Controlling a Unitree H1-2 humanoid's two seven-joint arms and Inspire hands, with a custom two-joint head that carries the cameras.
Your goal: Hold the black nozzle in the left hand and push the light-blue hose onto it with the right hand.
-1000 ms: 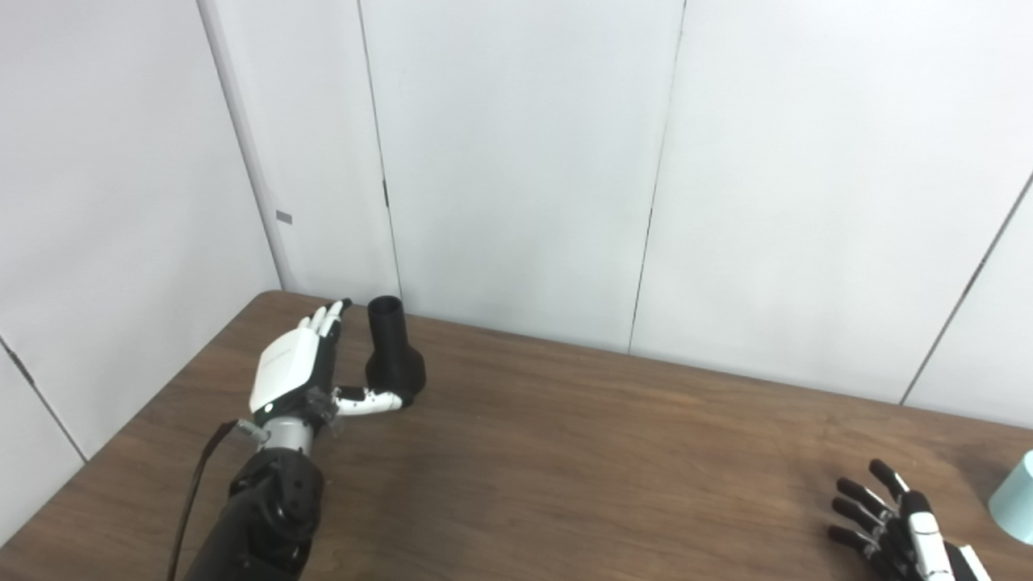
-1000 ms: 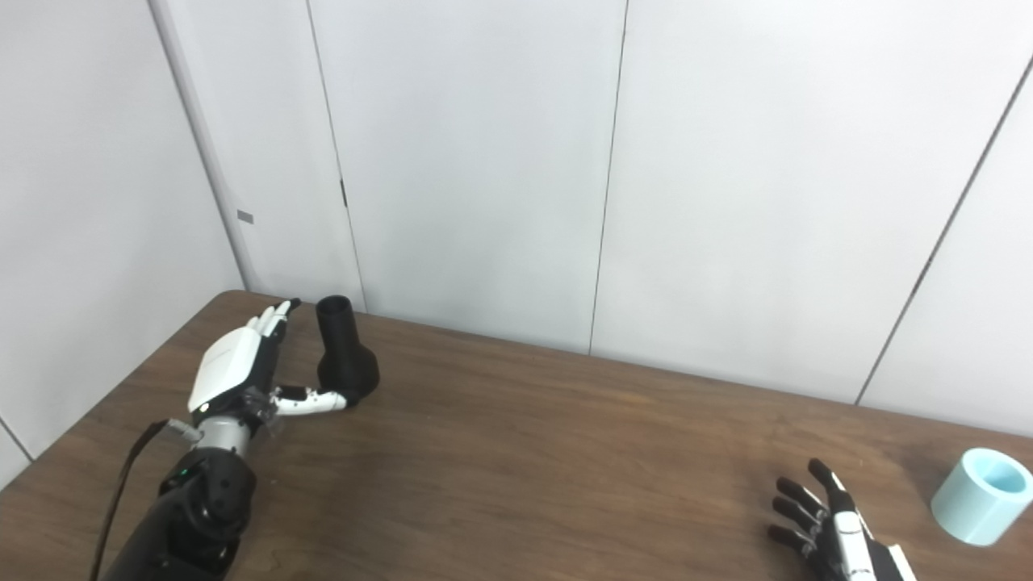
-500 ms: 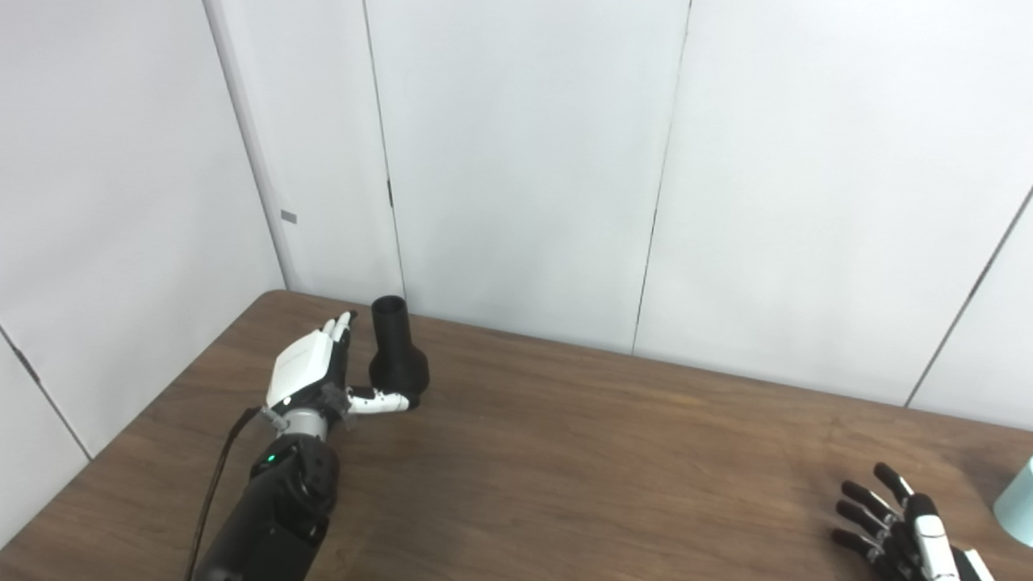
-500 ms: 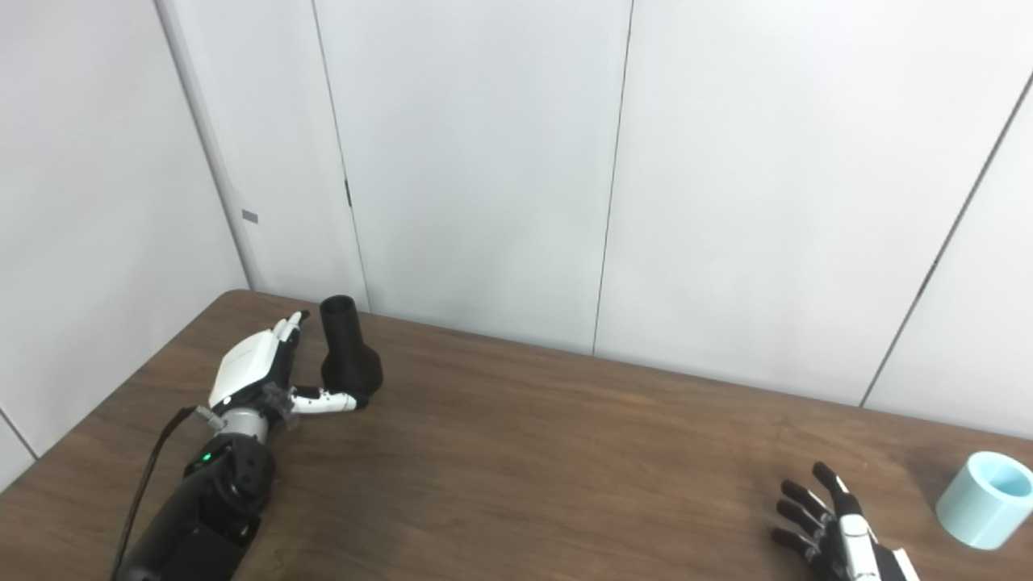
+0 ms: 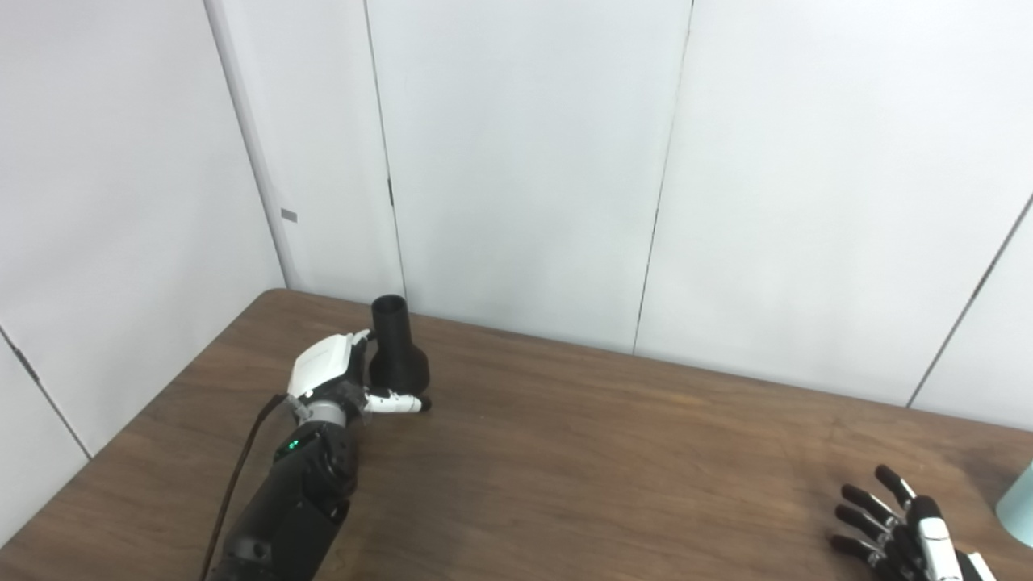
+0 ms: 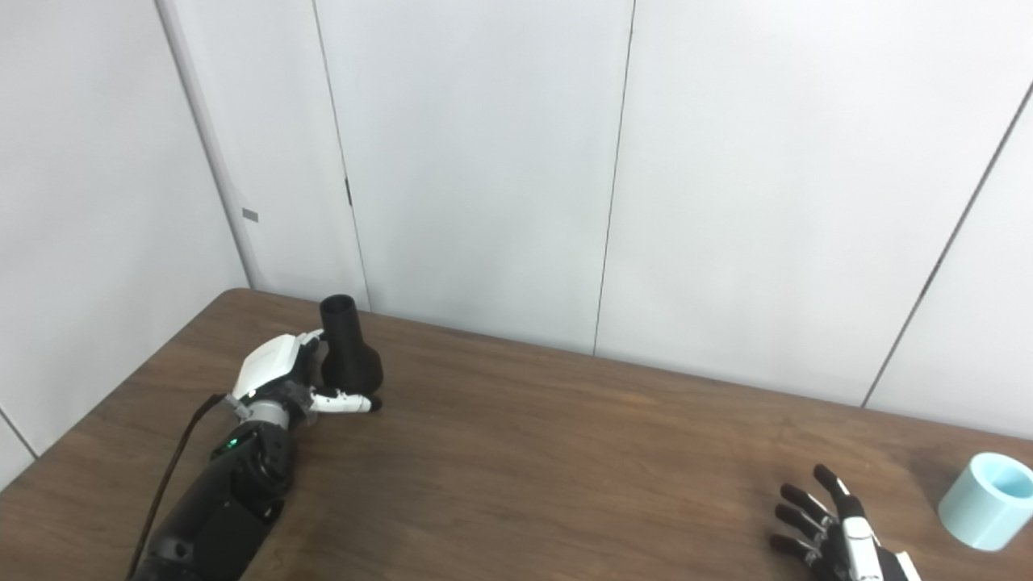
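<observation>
- Left robot hand (image 6: pixel 278 373) now pressed in against the nozzle (image 6: pixel 349 347), fingers curling round the far side of the neck, thumb lying along the front of the flared base.
- A second ago: same robot hand standing apart from the nozzle with fingers straight up and only the thumb near the base; half a second ago, closer and lower.
- Meaning for the task: grasp step under way, wrap begun but not plainly tight; whether the fingers fully meet round the neck cannot be told, being hidden behind the black body.
- Nozzle upright near the back left corner of the desk (image 6: pixel 524 452), base resting on the wood, narrow open end up; same spot as earlier, not lifted.
- Right robot hand (image 6: pixel 835 542) low at the front right, fingers spread, holding nothing; barely shifted from a second ago.
- Hose (image 6: pixel 986 500), a short light-blue tube, standing open end up at the right edge of the desk, just beside the right robot hand but not touching it; mostly cut off in the left eye view.
- Slight drift of the whole picture between earlier frames and now: camera shift, not movement of the things.
- Judged remaining: closing firmly on the nozzle, raising it, fetching the hose, pushing it on.
</observation>
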